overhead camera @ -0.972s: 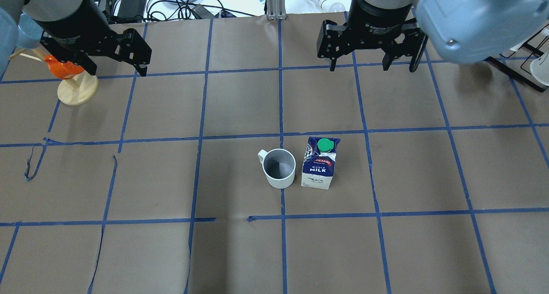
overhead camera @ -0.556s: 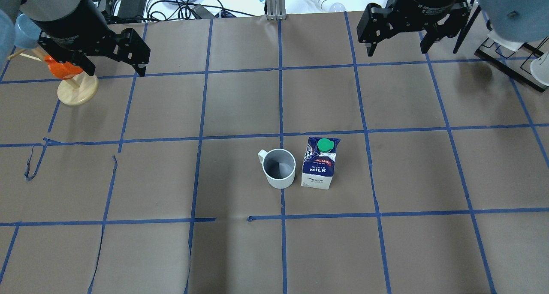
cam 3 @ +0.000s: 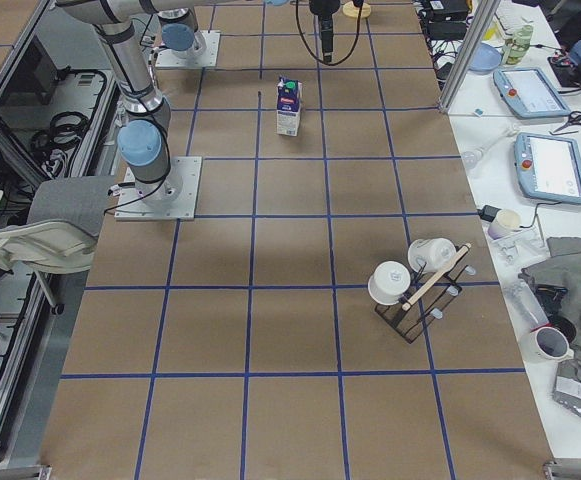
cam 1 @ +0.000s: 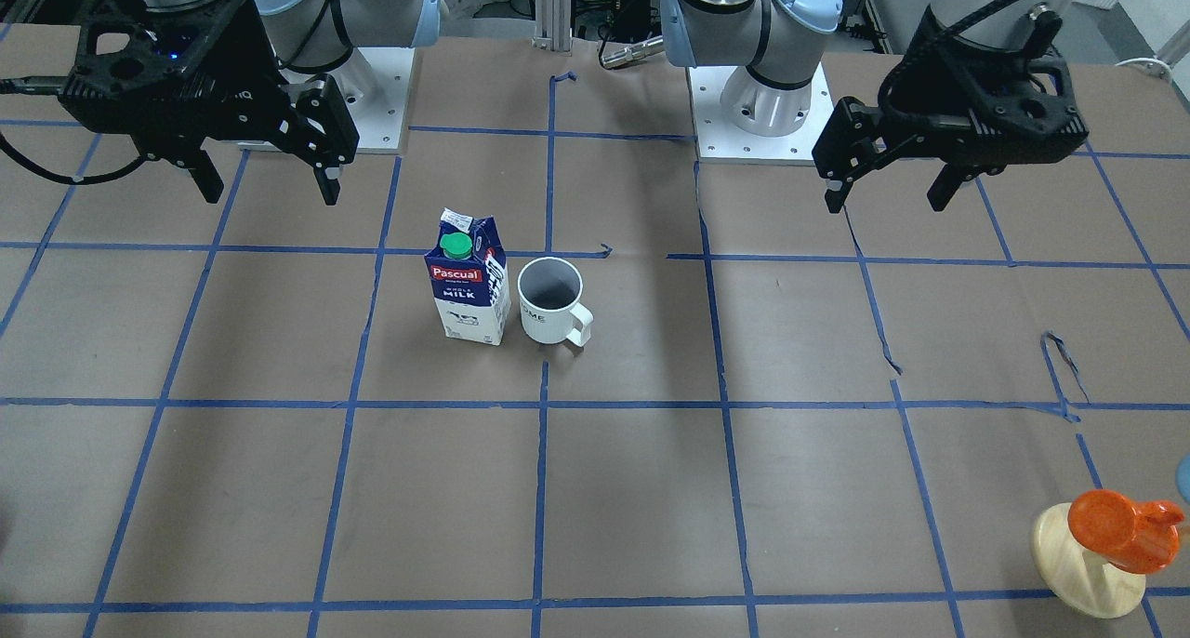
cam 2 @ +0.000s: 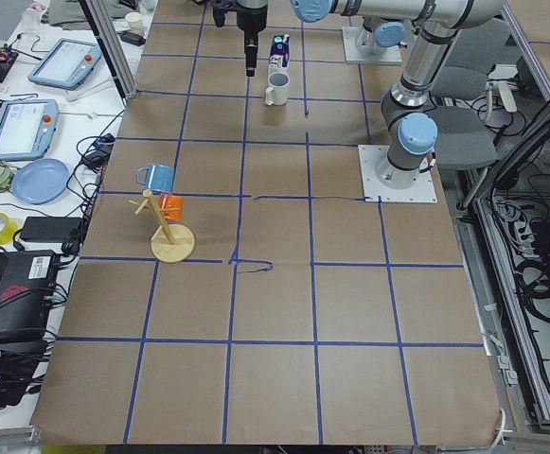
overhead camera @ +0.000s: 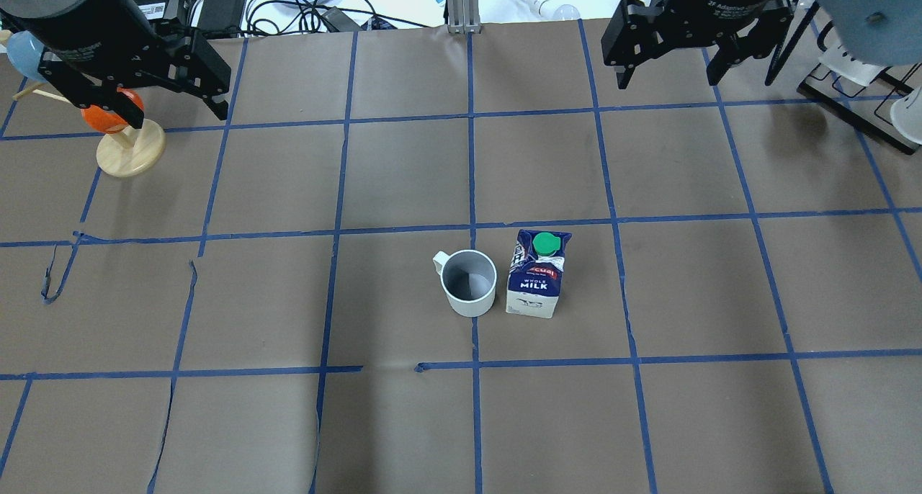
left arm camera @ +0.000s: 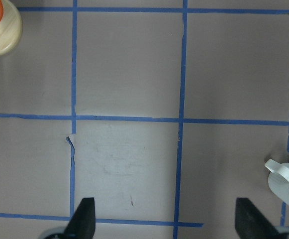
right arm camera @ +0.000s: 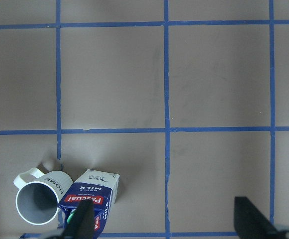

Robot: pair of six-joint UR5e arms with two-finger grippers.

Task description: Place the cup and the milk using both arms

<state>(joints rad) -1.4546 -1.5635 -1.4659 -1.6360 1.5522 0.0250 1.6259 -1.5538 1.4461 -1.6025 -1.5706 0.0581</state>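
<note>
"Where's the cup (overhead camera: 468,284)?"

"Mid-table (overhead camera: 403,177), upright. Taking 12 o'clock as away from the robot, its handle points to 10. The milk (overhead camera: 539,276) stands just beside it at 3 o'clock, with a slim gap between them."

"And the grippers?"

"Both hang over the far side. The left gripper (overhead camera: 176,116) is at 10 o'clock from the cup, and the right gripper (overhead camera: 668,78) is at 1 o'clock from the milk."

"Anything else?"

"There's a stand (overhead camera: 130,152) far out at 10 o'clock and a rack (cam 3: 415,290) at 2."
</note>
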